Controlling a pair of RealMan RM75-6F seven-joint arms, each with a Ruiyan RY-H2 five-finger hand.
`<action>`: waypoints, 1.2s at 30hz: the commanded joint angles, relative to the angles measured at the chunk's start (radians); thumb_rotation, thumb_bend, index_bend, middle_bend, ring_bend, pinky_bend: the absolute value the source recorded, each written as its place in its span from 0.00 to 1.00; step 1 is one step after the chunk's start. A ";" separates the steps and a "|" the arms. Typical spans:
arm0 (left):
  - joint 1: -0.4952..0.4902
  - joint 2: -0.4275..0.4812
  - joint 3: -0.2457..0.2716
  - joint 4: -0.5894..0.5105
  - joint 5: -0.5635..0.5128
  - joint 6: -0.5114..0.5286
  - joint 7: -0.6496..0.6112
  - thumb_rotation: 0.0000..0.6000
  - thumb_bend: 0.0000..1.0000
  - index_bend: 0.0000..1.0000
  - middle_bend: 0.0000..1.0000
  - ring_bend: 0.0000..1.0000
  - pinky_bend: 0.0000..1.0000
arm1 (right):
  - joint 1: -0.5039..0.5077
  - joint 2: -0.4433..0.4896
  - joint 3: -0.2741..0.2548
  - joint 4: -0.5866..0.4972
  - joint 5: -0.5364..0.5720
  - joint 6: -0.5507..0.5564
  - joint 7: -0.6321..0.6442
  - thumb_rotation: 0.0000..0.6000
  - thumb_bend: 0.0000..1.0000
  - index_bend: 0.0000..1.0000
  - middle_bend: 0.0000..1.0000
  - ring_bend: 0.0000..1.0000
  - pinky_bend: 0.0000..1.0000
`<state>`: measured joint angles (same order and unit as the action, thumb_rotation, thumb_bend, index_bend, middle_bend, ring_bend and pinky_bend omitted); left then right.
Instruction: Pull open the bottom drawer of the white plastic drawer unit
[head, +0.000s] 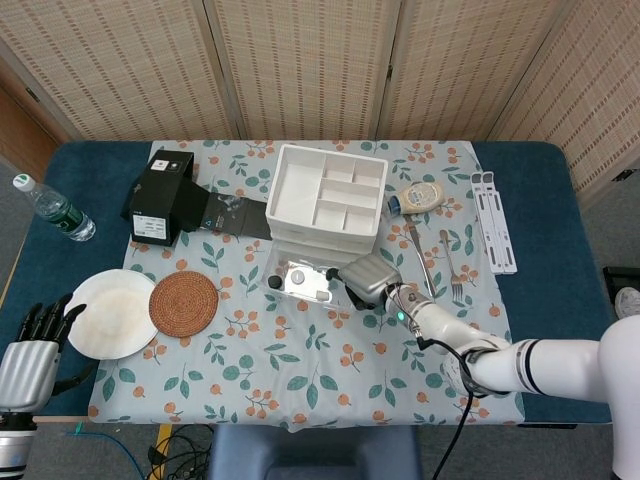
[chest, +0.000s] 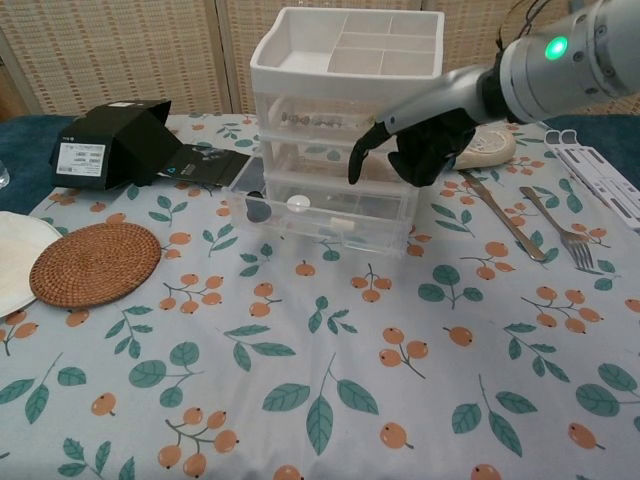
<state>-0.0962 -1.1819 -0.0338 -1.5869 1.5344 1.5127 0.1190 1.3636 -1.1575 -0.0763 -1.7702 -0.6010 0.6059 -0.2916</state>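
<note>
The white plastic drawer unit (head: 325, 200) (chest: 345, 110) stands mid-table with an open tray on top. Its clear bottom drawer (head: 303, 281) (chest: 320, 218) sticks out toward me, showing a white cap and a dark item inside. My right hand (head: 366, 273) (chest: 420, 145) hovers above the drawer's right front corner, level with the middle drawers. It touches nothing and holds nothing, and one finger reaches out to the left. My left hand (head: 30, 352) hangs off the table's front left corner, fingers apart and empty.
A black box (head: 160, 195) (chest: 110, 140) lies left of the unit. A woven coaster (head: 184, 304) (chest: 95, 262) and a white plate (head: 105, 315) sit front left. A squeeze bottle (head: 418, 196), cutlery (head: 450, 265) (chest: 560, 225) and a white rack (head: 495, 225) are on the right.
</note>
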 joint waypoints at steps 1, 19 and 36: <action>0.001 0.001 0.000 -0.001 0.000 0.001 0.001 1.00 0.17 0.14 0.07 0.11 0.07 | -0.008 0.009 0.021 -0.004 -0.034 0.025 -0.003 1.00 0.88 0.18 0.89 1.00 1.00; 0.012 0.004 0.001 -0.007 0.000 0.016 -0.004 1.00 0.17 0.14 0.07 0.11 0.07 | -0.049 -0.067 0.058 0.095 -0.286 0.120 -0.139 1.00 0.24 0.19 0.77 0.86 1.00; 0.018 0.003 0.003 -0.008 0.005 0.023 -0.005 1.00 0.17 0.14 0.07 0.11 0.07 | -0.096 -0.146 0.104 0.135 -0.306 0.175 -0.195 1.00 0.06 0.19 0.80 0.95 1.00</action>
<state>-0.0783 -1.1787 -0.0303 -1.5945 1.5394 1.5352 0.1141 1.2693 -1.3020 0.0261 -1.6375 -0.9056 0.7798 -0.4845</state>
